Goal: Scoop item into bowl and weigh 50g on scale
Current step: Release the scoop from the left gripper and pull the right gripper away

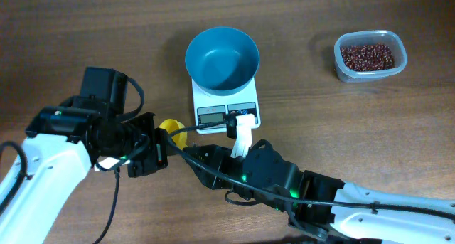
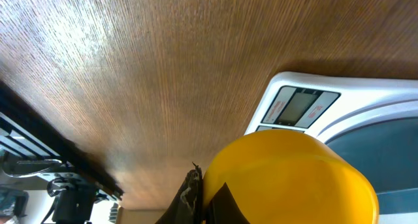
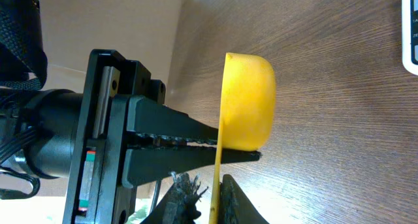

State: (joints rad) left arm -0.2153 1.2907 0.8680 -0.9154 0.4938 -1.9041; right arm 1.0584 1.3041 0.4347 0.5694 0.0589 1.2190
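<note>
While the bowl [image 1: 222,57] sits on the scale [image 1: 226,105] overhead, the beans [image 1: 366,57] fill a clear tub [image 1: 400,59] well apart. Left wrist: a yellow scoop [image 2: 287,178] beside the scale. Right wrist: the left end effector [image 3: 222,145] pinches the scoop's bowl. The right end effector [image 3: 210,185] flanks it, and whether it clamps I cannot tell.

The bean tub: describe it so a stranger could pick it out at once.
On the wooden table, find the teal bowl on the white scale, then look to its right in the overhead view. A clear rounded-rectangle tub stands there alone. Unlike the empty bowl, it holds reddish-brown beans.
</note>
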